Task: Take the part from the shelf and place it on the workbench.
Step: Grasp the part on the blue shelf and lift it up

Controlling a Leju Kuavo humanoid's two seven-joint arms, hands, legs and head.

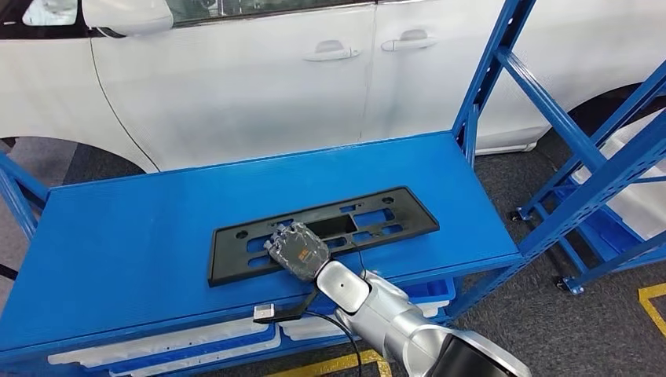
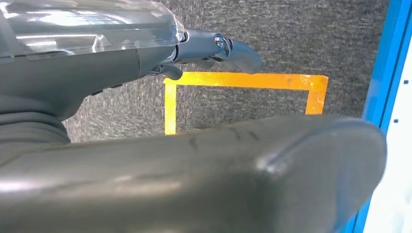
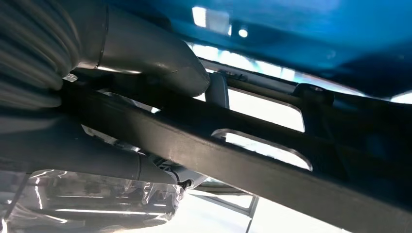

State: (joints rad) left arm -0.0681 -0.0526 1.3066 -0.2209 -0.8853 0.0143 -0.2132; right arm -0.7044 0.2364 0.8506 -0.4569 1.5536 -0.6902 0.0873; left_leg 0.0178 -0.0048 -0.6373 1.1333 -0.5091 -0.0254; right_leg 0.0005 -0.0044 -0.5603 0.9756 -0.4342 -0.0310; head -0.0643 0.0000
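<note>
Head view: right hand (image 1: 297, 250) grips black part (image 1: 369, 220).

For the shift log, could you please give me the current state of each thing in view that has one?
black part: held tilted above the blue shelf, near its front edge.
right hand: gripping the part's front edge, thumb on one face, fingers on the other.
left hand: holding nothing, hanging above the floor.
car doors: closed.

Left hand (image 2: 214, 48) empty, fingers apart, above grey carpet (image 2: 291, 39), yellow tape (image 2: 243, 80)
</note>
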